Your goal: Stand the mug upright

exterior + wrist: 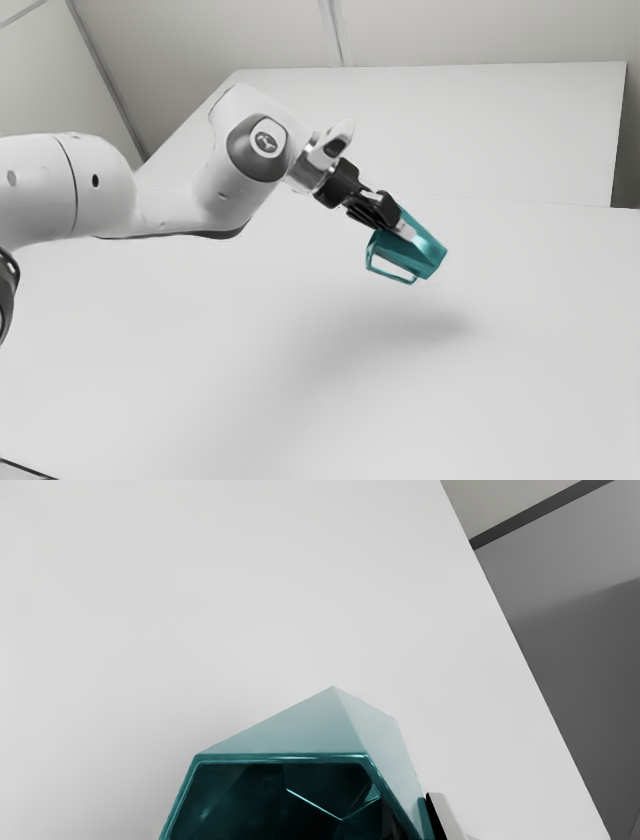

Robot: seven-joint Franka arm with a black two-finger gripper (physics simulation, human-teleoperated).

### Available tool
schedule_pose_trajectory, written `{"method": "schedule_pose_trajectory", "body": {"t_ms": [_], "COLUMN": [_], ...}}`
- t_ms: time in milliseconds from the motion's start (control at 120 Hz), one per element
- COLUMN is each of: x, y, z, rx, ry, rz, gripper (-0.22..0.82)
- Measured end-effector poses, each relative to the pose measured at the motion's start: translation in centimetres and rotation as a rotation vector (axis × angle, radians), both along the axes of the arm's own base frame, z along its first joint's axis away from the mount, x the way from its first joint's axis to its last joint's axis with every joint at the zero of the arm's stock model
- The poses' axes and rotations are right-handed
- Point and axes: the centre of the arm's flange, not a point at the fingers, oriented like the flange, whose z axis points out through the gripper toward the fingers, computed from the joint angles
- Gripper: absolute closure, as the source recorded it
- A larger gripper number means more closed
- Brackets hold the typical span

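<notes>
- Franka arm [250, 150]: entered from the exterior view's left; its hand sloped down toward the exterior view's right.
- Handle [390, 275]: stood off the mug's lower flank, on the side toward the exterior view's left, and appeared free of the pincer.
- Pincer [405, 232]: was closed on the mug near its mouth. Exactly where the second finger bore on the mug could not be told.
- Teal faceted mug [427, 252]: was held aloft at the end of the pincer, tilted. Its long axis ran roughly in line with the hand. The rim [280, 758] faced back toward the hand; the base lay farther out, lower and toward the exterior view's right.
- Shadow [430, 325]: fell on the white surface [250, 400] below the mug, apart from it.
- Required rotation (judged): the hand had to be brought nearer vertical, swinging the base in beneath the pincer until the axis stood plumb; lowering and release were to follow.
- Caution (judged): release at that tilt would have risked landing the mug on a base edge and toppling it.
</notes>
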Motion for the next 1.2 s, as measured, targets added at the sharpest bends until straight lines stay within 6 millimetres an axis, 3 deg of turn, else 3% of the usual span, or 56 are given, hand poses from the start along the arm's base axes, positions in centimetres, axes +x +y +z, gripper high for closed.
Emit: {"method": "schedule_pose_trajectory", "body": {"t_ms": [117,383,550,733,950,1200], "x": [0.3,0.4,1.0,0.5,0.0,0.5], "y": [4.3,10.3,14.8,15.0,16.7,16.7], "z": [1.7,3.4,3.0,1.5,-3.4,-7.1], "rx": [0.154,0.446,0.568,0.653,0.705,0.726], "ry": [-0.010,0.004,0.032,0.056,0.111,0.150], "rz": [0.002,0.022,0.082,0.081,0.113,0.126], "gripper": [0.78,0.78,0.78,0.78,0.78,0.78]}}
